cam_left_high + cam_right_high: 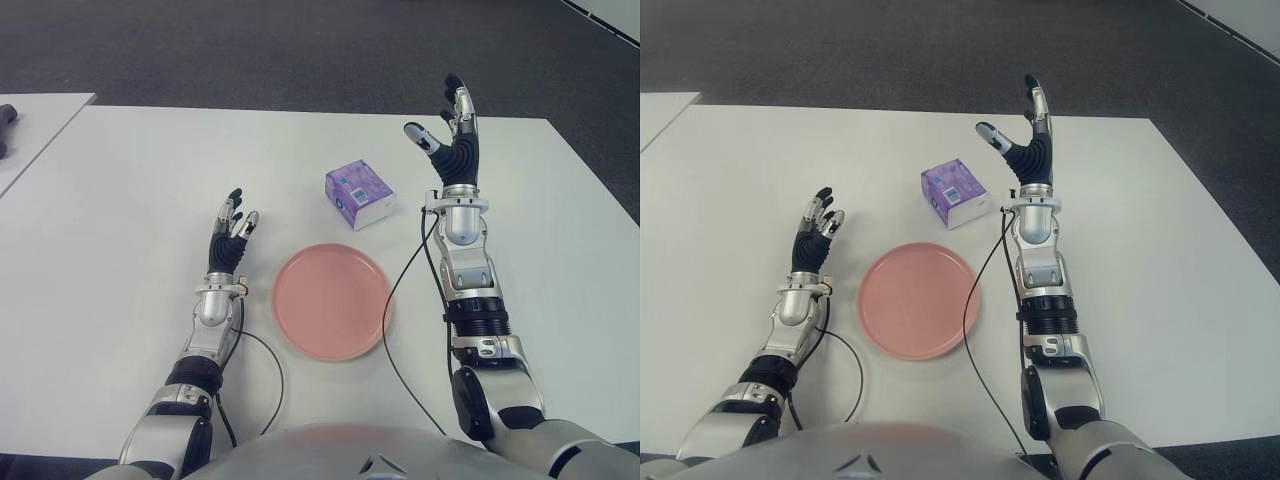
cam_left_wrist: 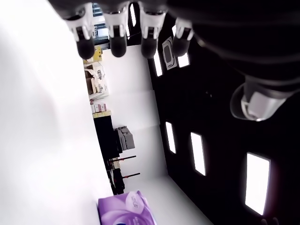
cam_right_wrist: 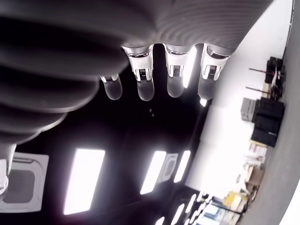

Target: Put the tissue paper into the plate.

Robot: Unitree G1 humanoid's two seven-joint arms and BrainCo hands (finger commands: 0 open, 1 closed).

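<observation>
On the white desk the purple tissue pack sits untouched, just beyond the far rim of the pink plate and a shade to its right, with a strip of bare surface between them. And the right hand is up, fingers spread wide and empty, raised to the right of the pack and past it. The left hand shows left of the plate, fingers loosely extended, nothing in it either (an idle spectator for now). So the job hasn't really started: the grasp is all to come. Where could this slip? That pack looks soft and squashy, and it lies at an angle to the hand, so a pinch landing on a corner could twist it or send it skidding across the smooth desk. The plate is shallow too; let go too early or too far out and the pack may catch the rim and tip it
</observation>
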